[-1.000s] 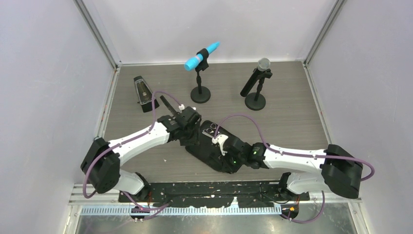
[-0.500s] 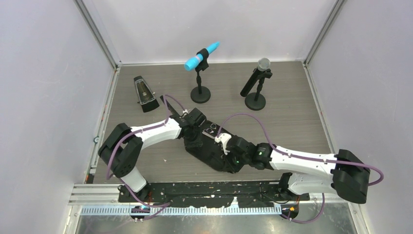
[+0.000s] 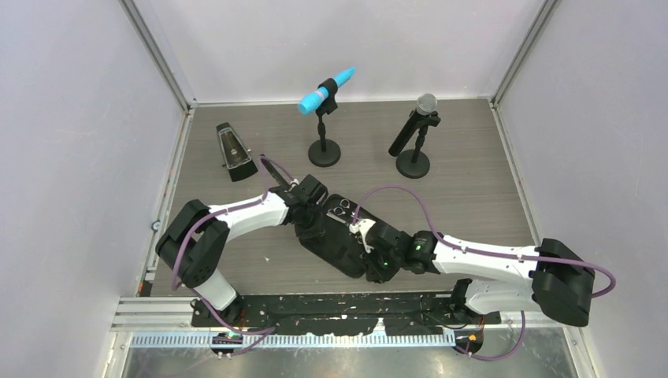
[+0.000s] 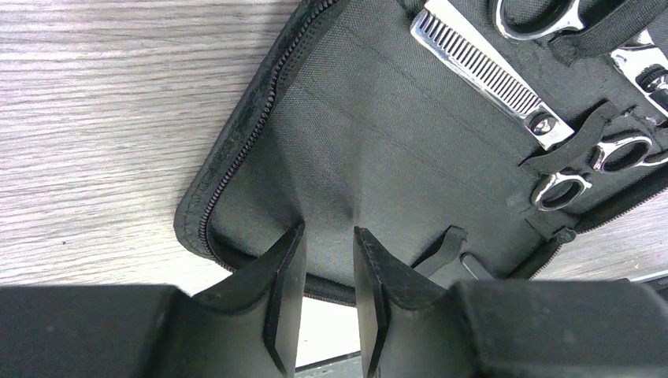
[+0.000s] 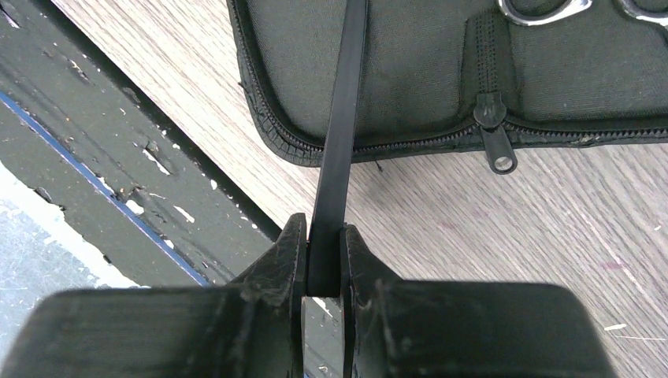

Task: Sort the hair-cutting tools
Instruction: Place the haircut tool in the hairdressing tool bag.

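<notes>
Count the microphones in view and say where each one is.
2. The blue microphone stands near the far edge of the table, about centre; the black microphone with a silver head stands to its right. None appears hidden.

- The left arm (image 3: 236,216) extends to the zip case's (image 4: 378,142) left side; the left pincer (image 4: 328,231) stands narrowly parted, empty.
- The right arm (image 3: 480,256) extends to the case's right side; the right pincer (image 5: 323,227) clamps the comb (image 5: 344,118).

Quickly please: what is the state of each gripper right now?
Left gripper: slightly open, empty, tips over the case lining.
Right gripper: closed on the black comb.
</notes>
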Robot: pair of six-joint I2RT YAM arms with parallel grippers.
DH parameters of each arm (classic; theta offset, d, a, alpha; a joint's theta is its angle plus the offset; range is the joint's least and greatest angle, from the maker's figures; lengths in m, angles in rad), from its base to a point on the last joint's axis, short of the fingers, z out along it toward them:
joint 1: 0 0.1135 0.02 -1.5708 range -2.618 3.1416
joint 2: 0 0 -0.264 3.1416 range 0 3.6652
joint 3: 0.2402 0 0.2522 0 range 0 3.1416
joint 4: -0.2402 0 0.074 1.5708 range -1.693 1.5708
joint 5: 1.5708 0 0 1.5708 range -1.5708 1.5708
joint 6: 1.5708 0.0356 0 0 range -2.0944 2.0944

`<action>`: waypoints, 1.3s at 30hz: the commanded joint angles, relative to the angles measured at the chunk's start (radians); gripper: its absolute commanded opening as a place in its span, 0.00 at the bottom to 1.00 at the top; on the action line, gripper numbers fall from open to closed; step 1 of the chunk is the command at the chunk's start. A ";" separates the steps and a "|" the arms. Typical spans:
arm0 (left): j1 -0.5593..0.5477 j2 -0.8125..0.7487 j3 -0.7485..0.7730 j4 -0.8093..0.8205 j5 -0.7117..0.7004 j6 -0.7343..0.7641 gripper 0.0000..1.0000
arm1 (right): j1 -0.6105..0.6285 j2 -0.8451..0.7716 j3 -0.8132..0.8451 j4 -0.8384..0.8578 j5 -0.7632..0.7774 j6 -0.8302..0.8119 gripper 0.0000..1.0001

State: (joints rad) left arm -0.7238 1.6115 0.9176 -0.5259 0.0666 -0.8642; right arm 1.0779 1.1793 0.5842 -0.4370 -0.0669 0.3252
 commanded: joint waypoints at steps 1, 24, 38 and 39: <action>0.007 -0.007 -0.029 0.017 0.004 -0.006 0.31 | 0.001 0.027 0.005 0.011 0.028 0.022 0.05; 0.007 -0.017 -0.045 0.023 0.016 -0.004 0.30 | 0.005 0.243 0.174 0.088 0.063 -0.144 0.15; 0.007 -0.021 -0.053 0.025 0.018 -0.011 0.28 | -0.005 0.147 0.027 0.357 0.231 -0.093 0.54; 0.007 -0.022 -0.055 0.026 0.018 -0.012 0.28 | -0.006 0.124 0.019 0.364 0.240 -0.088 0.56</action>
State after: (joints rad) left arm -0.7174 1.5967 0.8928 -0.5011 0.0834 -0.8650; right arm 1.0813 1.3632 0.6331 -0.1947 0.0547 0.2180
